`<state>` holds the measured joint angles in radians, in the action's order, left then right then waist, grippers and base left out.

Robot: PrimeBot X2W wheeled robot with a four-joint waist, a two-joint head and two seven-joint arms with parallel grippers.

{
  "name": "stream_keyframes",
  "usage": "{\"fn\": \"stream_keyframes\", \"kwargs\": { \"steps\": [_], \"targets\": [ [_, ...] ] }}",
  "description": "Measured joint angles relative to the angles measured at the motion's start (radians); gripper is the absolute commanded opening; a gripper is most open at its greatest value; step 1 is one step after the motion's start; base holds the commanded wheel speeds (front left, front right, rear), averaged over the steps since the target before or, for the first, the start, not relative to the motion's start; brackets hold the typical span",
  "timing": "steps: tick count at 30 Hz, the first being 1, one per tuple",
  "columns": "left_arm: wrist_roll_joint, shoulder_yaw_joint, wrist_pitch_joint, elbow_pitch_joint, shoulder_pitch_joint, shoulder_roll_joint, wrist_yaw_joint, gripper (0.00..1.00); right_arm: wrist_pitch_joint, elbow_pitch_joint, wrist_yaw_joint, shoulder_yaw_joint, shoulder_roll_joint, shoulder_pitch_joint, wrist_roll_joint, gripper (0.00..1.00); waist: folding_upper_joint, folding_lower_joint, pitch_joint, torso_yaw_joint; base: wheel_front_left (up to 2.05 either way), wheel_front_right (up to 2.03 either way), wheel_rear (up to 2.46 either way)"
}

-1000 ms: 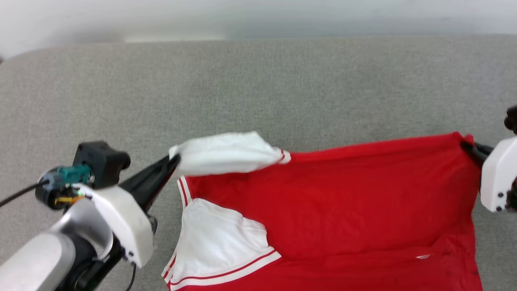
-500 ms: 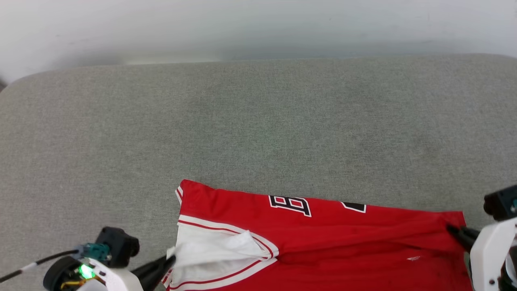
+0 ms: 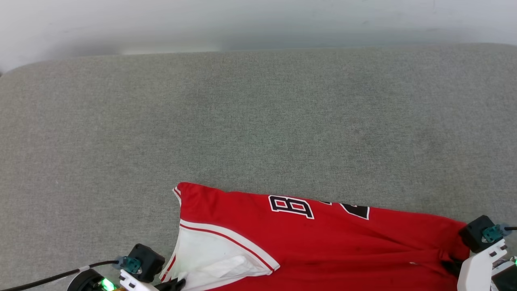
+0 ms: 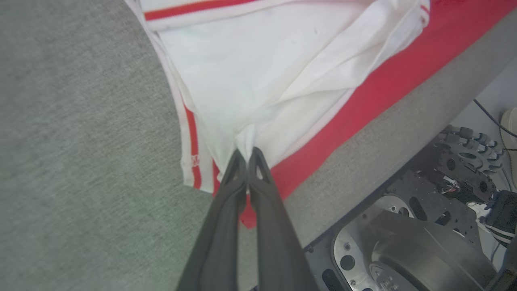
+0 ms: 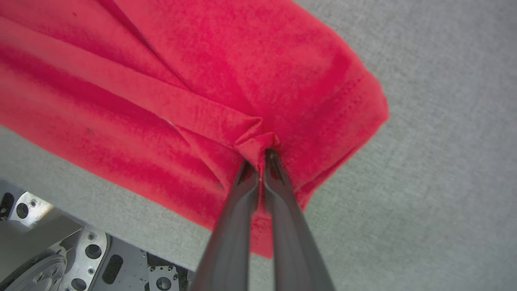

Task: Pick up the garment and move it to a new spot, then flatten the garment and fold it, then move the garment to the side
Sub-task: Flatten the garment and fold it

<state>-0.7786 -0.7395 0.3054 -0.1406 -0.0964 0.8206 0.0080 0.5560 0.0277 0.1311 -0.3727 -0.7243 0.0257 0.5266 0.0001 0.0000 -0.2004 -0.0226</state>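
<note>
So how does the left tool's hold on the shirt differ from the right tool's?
The left tool pinches the white sleeve; the right tool pinches a bunched red fold. The left tool holds the garment's sleeve end, the right tool its opposite end. Both are shut on cloth near the grey surface's front edge.

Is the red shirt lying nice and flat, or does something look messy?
Not quite flat. The shirt is folded over, so its black letters are cut off at the fold. The white sleeve is crumpled where the left gripper pinches it, and red cloth puckers at the right gripper.
</note>
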Motion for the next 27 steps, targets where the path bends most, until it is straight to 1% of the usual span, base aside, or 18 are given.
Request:
{"fn": "stream_keyframes", "kwargs": {
  "steps": [1, 2, 3, 4, 5, 7, 10, 13, 17, 19, 21, 23, 24, 27],
  "targets": [
    [0.012, -0.012, 0.000, 0.029, -0.014, -0.015, -0.009, 0.00, -0.013, 0.019, 0.000, -0.027, -0.005, 0.015, 0.000, 0.00, 0.0000, 0.0000, 0.003, -0.001, 0.00, 0.00, 0.00],
    [0.016, -0.018, 0.000, 0.037, -0.015, -0.018, -0.010, 0.00, -0.021, 0.027, 0.000, -0.031, -0.004, 0.018, 0.000, 0.00, 0.0000, 0.0000, 0.005, -0.001, 0.00, 0.00, 0.00],
    [0.018, -0.022, 0.000, 0.044, -0.015, -0.021, -0.012, 0.00, -0.029, 0.035, 0.000, -0.032, -0.002, 0.021, 0.000, 0.33, -0.0001, 0.0000, 0.009, 0.000, 0.00, 0.00, 0.00],
    [0.018, -0.025, -0.001, 0.049, -0.015, -0.025, -0.012, 0.63, -0.030, 0.042, 0.000, -0.032, 0.003, 0.024, 0.005, 1.00, 0.0000, 0.0000, 0.014, 0.000, 0.00, 0.00, 0.00],
    [0.019, -0.026, -0.004, 0.052, -0.014, -0.027, -0.012, 1.00, -0.033, 0.046, 0.000, -0.033, 0.007, 0.027, 0.012, 1.00, 0.0000, 0.0000, 0.019, 0.001, 0.00, 0.00, 0.00],
    [0.019, -0.023, -0.020, 0.054, -0.013, -0.032, -0.007, 1.00, -0.042, 0.046, 0.000, -0.030, 0.013, 0.033, 0.028, 1.00, 0.0000, 0.0000, 0.032, 0.002, 0.00, 0.00, 0.00],
    [0.020, 0.000, -0.066, 0.046, -0.010, -0.040, 0.007, 1.00, -0.053, 0.037, 0.000, 0.001, 0.026, 0.036, 0.060, 1.00, 0.0000, 0.0000, 0.056, 0.004, 0.00, 0.00, 0.00],
    [0.022, 0.038, -0.143, 0.029, -0.010, -0.051, 0.030, 1.00, -0.054, 0.008, 0.000, 0.046, 0.039, 0.037, 0.088, 1.00, 0.0000, 0.0000, 0.080, 0.007, 0.00, 0.00, 0.00],
    [0.044, 0.103, -0.278, 0.014, -0.009, -0.075, 0.076, 1.00, -0.053, -0.050, 0.000, 0.125, 0.071, 0.036, 0.113, 1.00, 0.0000, 0.0000, 0.105, 0.013, 0.00, 0.00, 0.00],
    [0.032, 0.147, -0.359, 0.007, -0.001, -0.104, 0.104, 1.00, -0.052, -0.076, 0.000, 0.176, 0.100, 0.032, 0.124, 1.00, 0.0000, 0.0000, 0.112, 0.016, 0.00, 0.00, 0.00],
    [0.009, 0.198, -0.452, 0.005, 0.012, -0.146, 0.129, 1.00, -0.050, -0.093, 0.000, 0.232, 0.145, 0.019, 0.139, 1.00, 0.0000, 0.0000, 0.117, 0.016, 0.00, 0.00, 0.00],
    [0.003, 0.240, -0.522, 0.004, 0.022, -0.175, 0.150, 1.00, -0.040, -0.104, 0.000, 0.278, 0.191, -0.005, 0.145, 1.00, -0.0001, 0.0001, 0.120, 0.014, 0.00, 0.00, 0.00],
    [0.003, 0.263, -0.541, 0.003, 0.031, -0.190, 0.159, 1.00, -0.034, -0.108, 0.000, 0.297, 0.211, -0.018, 0.143, 1.00, 0.0000, 0.0000, 0.120, 0.013, 0.00, 0.00, 0.00],
    [0.028, 0.330, -0.564, -0.007, 0.057, -0.246, 0.163, 1.00, -0.018, -0.110, 0.000, 0.361, 0.265, -0.056, 0.109, 1.00, 0.0000, 0.0000, 0.118, 0.009, 0.00, 0.00, 0.00]
  ]
}}
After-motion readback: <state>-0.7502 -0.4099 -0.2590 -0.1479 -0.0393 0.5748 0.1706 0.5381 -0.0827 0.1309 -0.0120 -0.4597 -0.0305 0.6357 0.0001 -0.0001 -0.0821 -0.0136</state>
